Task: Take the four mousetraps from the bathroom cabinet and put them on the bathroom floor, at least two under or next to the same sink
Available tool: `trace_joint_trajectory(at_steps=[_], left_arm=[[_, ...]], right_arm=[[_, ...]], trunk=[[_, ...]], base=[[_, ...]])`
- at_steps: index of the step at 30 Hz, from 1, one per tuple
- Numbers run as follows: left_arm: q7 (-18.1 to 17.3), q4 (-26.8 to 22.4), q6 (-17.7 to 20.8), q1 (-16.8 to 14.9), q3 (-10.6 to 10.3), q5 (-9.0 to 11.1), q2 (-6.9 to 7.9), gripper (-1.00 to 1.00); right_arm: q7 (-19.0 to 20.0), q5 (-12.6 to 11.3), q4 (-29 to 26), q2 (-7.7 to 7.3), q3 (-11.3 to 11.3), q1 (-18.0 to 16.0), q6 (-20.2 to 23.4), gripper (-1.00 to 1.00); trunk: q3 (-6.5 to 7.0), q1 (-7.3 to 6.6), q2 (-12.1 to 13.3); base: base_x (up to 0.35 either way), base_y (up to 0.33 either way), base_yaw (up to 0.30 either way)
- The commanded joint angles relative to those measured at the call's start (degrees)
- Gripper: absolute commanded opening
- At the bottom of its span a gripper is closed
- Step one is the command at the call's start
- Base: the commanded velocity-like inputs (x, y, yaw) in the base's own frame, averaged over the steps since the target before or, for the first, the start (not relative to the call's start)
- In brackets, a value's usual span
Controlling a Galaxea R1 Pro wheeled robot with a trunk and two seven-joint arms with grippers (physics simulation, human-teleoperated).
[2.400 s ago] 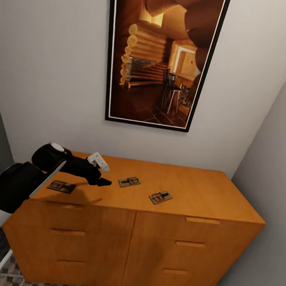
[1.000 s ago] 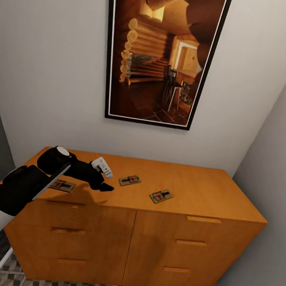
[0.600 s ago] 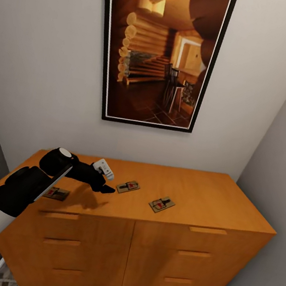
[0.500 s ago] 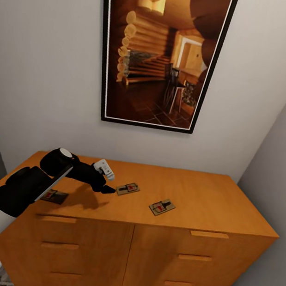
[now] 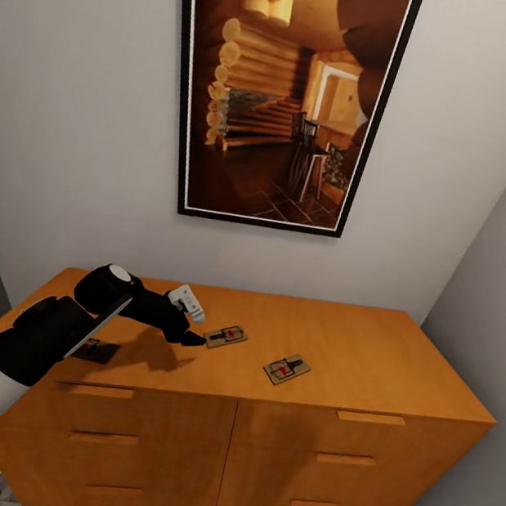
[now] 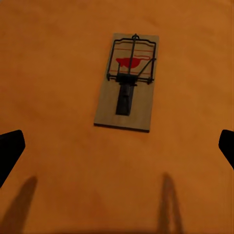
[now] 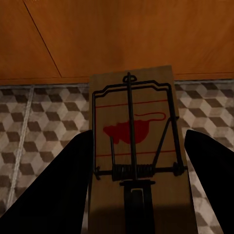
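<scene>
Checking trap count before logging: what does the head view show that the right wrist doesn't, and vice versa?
Head: three traps on the cabinet top: middle trap, right trap, and left trap partly behind the arm. The open left gripper is by the middle one, and a framed picture hangs above. Right wrist: a fourth trap clamped in the right gripper, above the floor. Both: cabinet and tiled floor.

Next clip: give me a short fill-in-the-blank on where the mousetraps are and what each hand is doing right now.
1. The left hand hangs open over the cabinet, beside a ____.
2. The right hand is shut on a mousetrap, above the ____ floor.
3. In the head view, ____ mousetraps lie on the cabinet top.

Missing words: mousetrap; tiled; three
</scene>
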Motion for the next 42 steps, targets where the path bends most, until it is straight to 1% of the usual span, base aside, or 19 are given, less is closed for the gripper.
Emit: trace_joint_trajectory(at_steps=[1, 5, 10, 13, 26, 35, 42], left_arm=[[-0.2, 0.0, 0.3, -0.1, -0.1, -0.1, 0.03, 1.00], [-0.2, 0.0, 0.3, -0.1, -0.2, -0.1, -0.04, 1.00], [-0.2, 0.0, 0.3, -0.1, -0.4, -0.1, -0.75, 1.00], [-0.2, 0.0, 0.3, -0.1, -0.7, -0.1, -0.94, 1.00], [-0.2, 0.0, 0.3, -0.1, -0.9, -0.1, -1.02, 1.00], [-0.2, -0.1, 0.3, -0.1, -0.9, -0.1, -1.03, 1.00], [-0.2, -0.1, 0.3, -0.1, -0.9, -0.1, -1.03, 1.00]], right_arm=[[-0.1, 0.2, 0.0, 0.01, 0.0, 0.0, -0.2, -1.00], [-0.1, 0.2, 0.0, 0.02, 0.0, 0.0, -0.2, -1.00], [-0.1, 0.2, 0.0, 0.07, 0.0, 0.0, -0.2, -1.00], [-0.1, 0.1, 0.0, 0.08, 0.0, 0.0, -0.2, -1.00], [-0.1, 0.2, 0.0, 0.09, 0.0, 0.0, -0.2, -1.00], [-0.1, 0.2, 0.0, 0.09, 0.0, 0.0, -0.2, -1.00], [-0.1, 0.2, 0.0, 0.09, 0.0, 0.0, -0.2, -1.00]], trunk=[[-0.06, 0.00, 0.0], [-0.06, 0.00, 0.0], [-0.06, 0.00, 0.0], [-0.06, 0.00, 0.0], [-0.07, 0.00, 0.0], [-0.53, 0.00, 0.0], [-0.60, 0.00, 0.0]], base=[[0.001, 0.000, 0.000], [0.000, 0.000, 0.000], [0.000, 0.000, 0.000], [0.000, 0.000, 0.000], [0.000, 0.000, 0.000], [0.000, 0.000, 0.000], [0.071, 0.000, 0.000]])
